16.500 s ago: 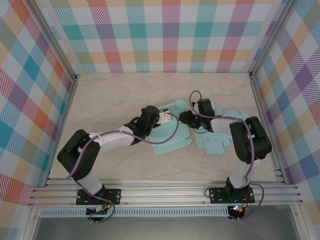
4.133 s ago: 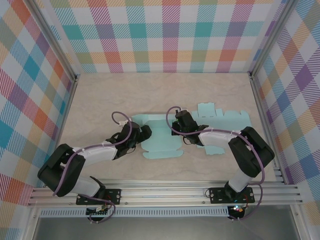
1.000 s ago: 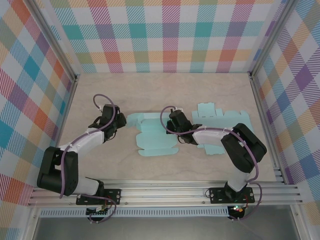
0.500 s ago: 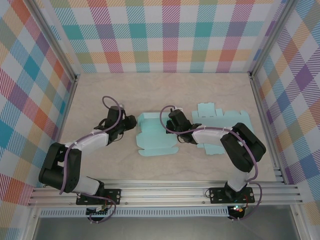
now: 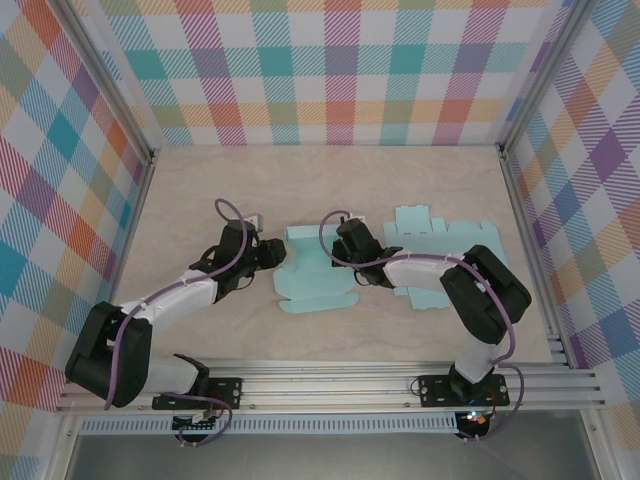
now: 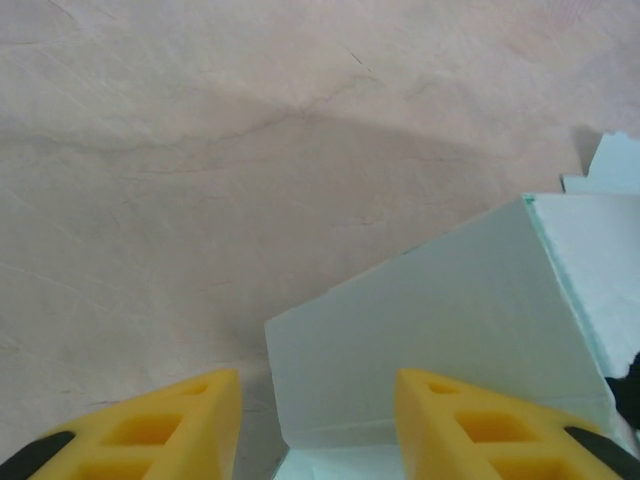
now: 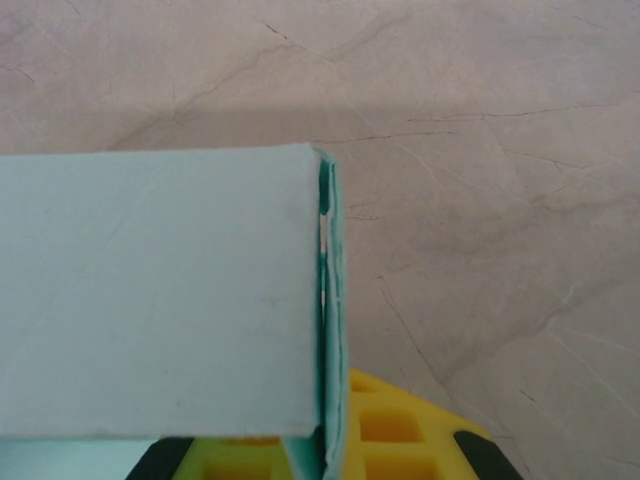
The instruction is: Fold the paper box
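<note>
The paper box (image 5: 312, 282) lies half-formed near the middle of the table (image 5: 250, 190), between the two grippers. The right gripper (image 5: 341, 240) is at its far right corner and is clamped on it. In the right wrist view, one upright wall of the box (image 7: 160, 290) runs edge-on down into the closed yellow fingers (image 7: 400, 430), pinched at the gripper (image 7: 320, 445). The left gripper (image 5: 276, 252) sits at the box's left side, released, with its jaws apart. In its own wrist view, a raised pale-teal flap of the box (image 6: 430, 340) stands just ahead of the gripper (image 6: 318, 430). The flap's near corner falls within the gap between the fingers (image 6: 150, 425) — nothing is gripped.

More flat blanks (image 5: 420, 220) of the same teal paper lie to the right, partly under the right arm. The table is a pale, marble-veined surface. Checked walls (image 5: 340, 70) in pastel colours close it in on three sides, with an aluminium rail (image 5: 330, 380) along the near edge.
</note>
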Motion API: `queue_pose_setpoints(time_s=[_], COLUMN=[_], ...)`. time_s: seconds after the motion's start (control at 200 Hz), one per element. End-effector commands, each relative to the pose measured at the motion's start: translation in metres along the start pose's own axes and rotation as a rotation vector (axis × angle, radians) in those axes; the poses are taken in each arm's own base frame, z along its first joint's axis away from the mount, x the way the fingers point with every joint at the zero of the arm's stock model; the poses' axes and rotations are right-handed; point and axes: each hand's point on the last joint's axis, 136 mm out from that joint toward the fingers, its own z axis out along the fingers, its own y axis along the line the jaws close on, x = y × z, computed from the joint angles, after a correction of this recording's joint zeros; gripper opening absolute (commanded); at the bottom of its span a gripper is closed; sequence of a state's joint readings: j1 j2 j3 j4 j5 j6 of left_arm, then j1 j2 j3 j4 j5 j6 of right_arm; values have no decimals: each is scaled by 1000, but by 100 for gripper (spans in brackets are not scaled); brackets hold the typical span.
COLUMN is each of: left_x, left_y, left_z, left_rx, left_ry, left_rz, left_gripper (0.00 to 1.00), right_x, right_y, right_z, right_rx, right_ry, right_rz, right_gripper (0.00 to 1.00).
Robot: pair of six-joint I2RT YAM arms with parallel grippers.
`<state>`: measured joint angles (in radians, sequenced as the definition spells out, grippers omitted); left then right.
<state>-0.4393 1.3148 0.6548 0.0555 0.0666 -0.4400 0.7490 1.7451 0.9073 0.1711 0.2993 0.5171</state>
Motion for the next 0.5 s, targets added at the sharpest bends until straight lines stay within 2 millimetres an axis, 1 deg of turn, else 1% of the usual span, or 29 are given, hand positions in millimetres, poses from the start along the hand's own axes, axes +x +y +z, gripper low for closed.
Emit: queue_pose_setpoints(time_s=[0.0, 0.085, 0.145, 0.395, 0.495], left_x=[9, 10, 9, -2, -6], left_y=[-4, -1, -2, -23, -28], left_z=[-8, -9, -9, 1, 5], left_rx=[-4, -33, -33, 3, -22], left_ry=[23, 18, 11, -47, -86], left_rz=[74, 107, 130, 264, 343], left_gripper=[47, 48, 49, 51, 51], right_x=[32, 33, 34, 33, 34], right_y=[-9, -9, -9, -6, -5], right_z=[6, 6, 6, 4, 4], right_rx=[39, 38, 35, 28, 26], right_ry=[107, 109, 111, 111, 112], right_rz=[-15, -16, -19, -27, -32], right_gripper=[0, 0, 0, 0, 0])
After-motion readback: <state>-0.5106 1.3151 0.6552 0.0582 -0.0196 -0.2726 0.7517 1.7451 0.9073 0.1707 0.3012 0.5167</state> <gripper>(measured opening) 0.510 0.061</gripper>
